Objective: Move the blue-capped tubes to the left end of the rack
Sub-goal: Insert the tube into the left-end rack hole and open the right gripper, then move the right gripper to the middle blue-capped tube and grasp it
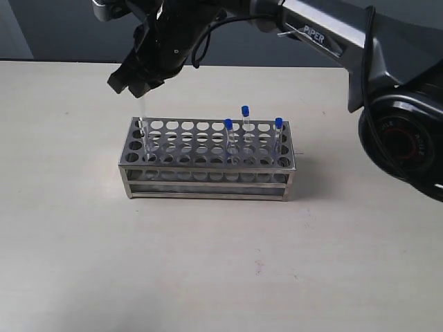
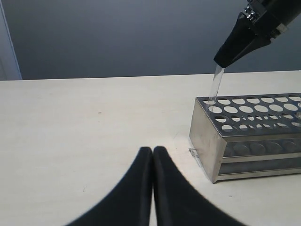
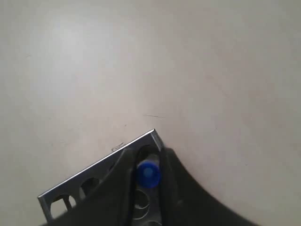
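right gripper reaches across to the left end of the rack, jaws pinched on one blue-capped tube at its blue cap. tube hangs near upright, lower end at or in a corner hole at that end, can't tell how deep. three other blue-capped tubes stand in holes at the right end, well apart from it. left gripper closed on nothing, fingers pressed together, well above the table off the rack's left end

handling, my read: tubes thin, light, rigid; clear wall looks smooth, so likely slippery, and brittle if squeezed hard or knocked on the steel plate. best hold is up top at the cap, the part standing clear of the plate, jaws either side, light pinch. lift and lower straight along the hole; any tilt would jam the tube on the hole rim. rack looks heavy enough to stay put, but a snagged tube could drag it
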Controlling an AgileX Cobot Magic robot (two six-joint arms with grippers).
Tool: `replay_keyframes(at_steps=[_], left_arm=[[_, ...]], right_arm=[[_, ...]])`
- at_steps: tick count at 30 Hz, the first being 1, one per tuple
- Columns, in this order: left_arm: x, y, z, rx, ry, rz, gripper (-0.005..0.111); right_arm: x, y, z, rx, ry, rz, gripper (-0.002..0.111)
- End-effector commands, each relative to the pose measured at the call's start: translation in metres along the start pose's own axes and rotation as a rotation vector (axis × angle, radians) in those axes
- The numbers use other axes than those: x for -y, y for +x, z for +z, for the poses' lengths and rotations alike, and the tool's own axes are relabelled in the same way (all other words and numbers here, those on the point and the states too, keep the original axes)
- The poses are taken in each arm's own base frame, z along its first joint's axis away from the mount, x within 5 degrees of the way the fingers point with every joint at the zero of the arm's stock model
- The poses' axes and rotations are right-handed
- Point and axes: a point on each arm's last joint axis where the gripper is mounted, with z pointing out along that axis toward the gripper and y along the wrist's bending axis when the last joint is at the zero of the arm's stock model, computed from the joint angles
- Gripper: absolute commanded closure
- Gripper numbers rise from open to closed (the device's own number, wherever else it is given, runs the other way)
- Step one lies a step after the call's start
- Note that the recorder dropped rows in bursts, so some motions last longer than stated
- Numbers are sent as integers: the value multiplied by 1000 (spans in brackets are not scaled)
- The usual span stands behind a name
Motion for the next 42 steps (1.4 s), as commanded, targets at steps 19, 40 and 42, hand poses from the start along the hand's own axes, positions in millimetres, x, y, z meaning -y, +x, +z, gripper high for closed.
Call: replay_keyframes(at_steps=[19, 40, 42], left_arm=[[1, -2, 0, 8, 11, 2, 106], [1, -2, 0, 8, 11, 2, 106], [1, -2, 0, 8, 11, 2, 106]], right_arm=[[-17, 11, 26, -97, -63, 34, 63], [-25, 16, -105, -175, 259, 123, 63], [-24, 31, -90, -246, 251, 131, 64]])
